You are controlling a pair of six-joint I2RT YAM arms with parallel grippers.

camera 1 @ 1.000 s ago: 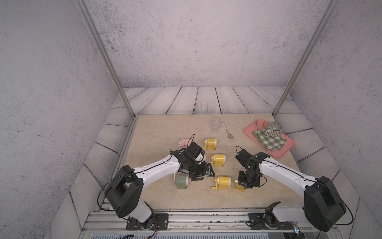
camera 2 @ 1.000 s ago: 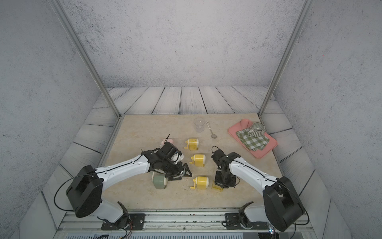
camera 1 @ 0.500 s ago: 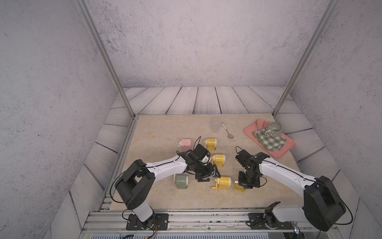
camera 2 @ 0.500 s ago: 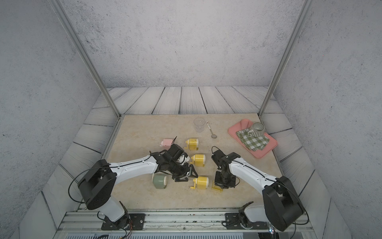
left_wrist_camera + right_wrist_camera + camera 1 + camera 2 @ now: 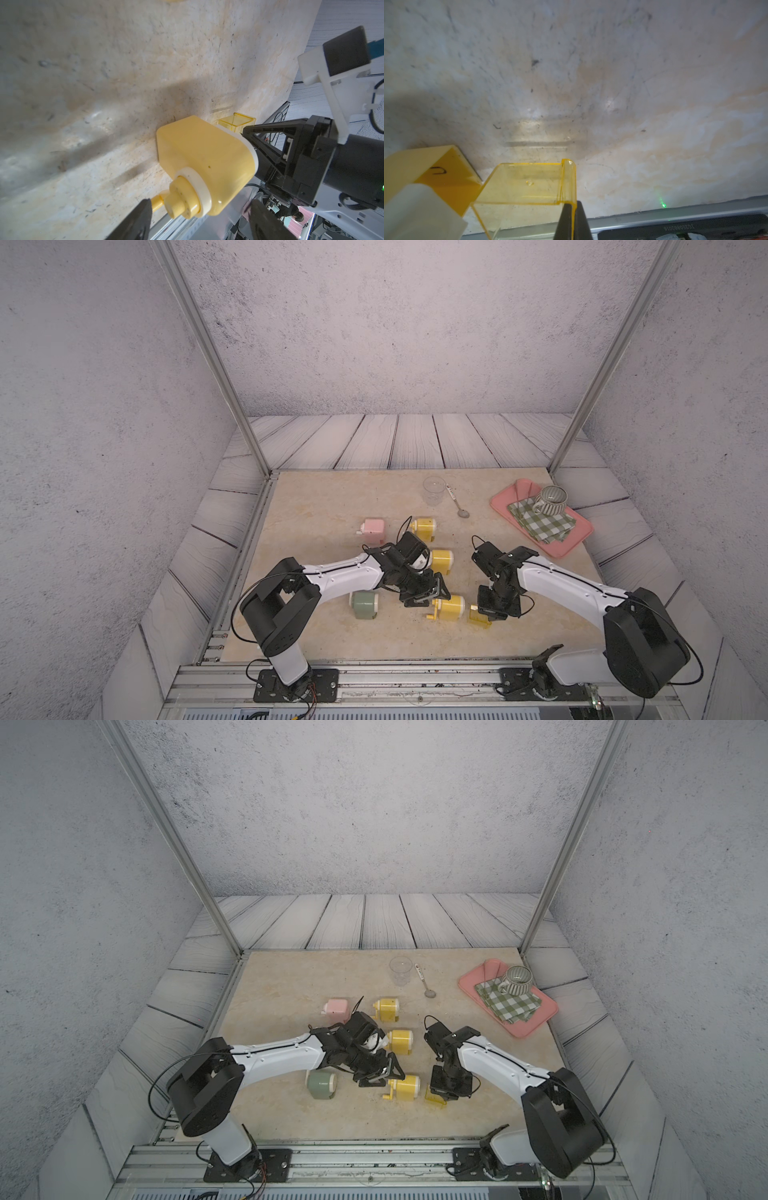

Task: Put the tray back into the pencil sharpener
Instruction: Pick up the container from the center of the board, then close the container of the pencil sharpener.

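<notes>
A yellow pencil sharpener lies on its side near the table's front, its crank pointing left. My left gripper is open. Its fingers straddle the crank end of the pencil sharpener with a gap on each side. The clear yellow tray is low over the table, just right of the sharpener and outside it. My right gripper is shut on the tray's raised lip. The sharpener's end face is close to the tray's corner.
Two more yellow sharpeners, a pink one and a green one stand around my left arm. At the back are a clear cup and spoon. A pink platter with cloth and mug lies back right.
My left gripper has moved a little right and down, from beside the green sharpener to the front yellow one, and its jaws have narrowed a little. The right arm and tray have stayed put.
</notes>
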